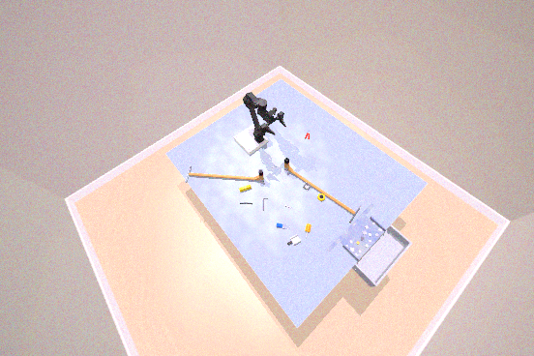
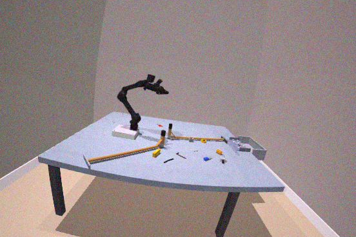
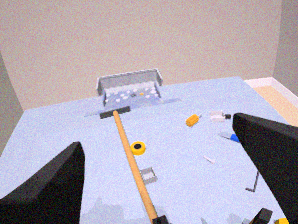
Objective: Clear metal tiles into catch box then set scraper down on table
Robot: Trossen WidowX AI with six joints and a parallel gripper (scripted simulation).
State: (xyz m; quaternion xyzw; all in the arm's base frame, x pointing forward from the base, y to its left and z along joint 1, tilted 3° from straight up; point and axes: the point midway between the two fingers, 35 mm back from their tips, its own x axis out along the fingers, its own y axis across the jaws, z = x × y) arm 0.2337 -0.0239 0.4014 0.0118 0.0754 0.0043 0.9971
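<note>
My gripper [image 1: 280, 129] [image 2: 166, 92] [image 3: 161, 135] is open and empty, high above the table near the arm's base. A wooden-shafted scraper [image 1: 334, 197] [image 2: 213, 138] [image 3: 132, 162] lies on the table, its upright black-topped grip towards the arm and its dark blade just before the steel plate [image 1: 373, 240]. Another such tool [image 1: 222, 177] [image 2: 126, 154] lies at the left, its thin head by the table edge. Several small tiles [image 1: 352, 250] [image 3: 141, 94], mostly pale, are scattered on the plate. The grey catch box [image 1: 393, 265] [image 2: 258, 154] [image 3: 129, 81] adjoins the plate's far end; no tiles can be made out inside.
A yellow tape roll [image 1: 321, 197] [image 2: 203, 140] [image 3: 138, 148] and a grey square piece [image 3: 148, 175] lie beside the scraper's shaft. A yellow block [image 1: 246, 189] [image 2: 156, 152], an orange-handled tool [image 1: 308, 227] [image 3: 192, 120], a blue-handled tool [image 1: 280, 225] and a red item [image 1: 308, 135] lie around the table.
</note>
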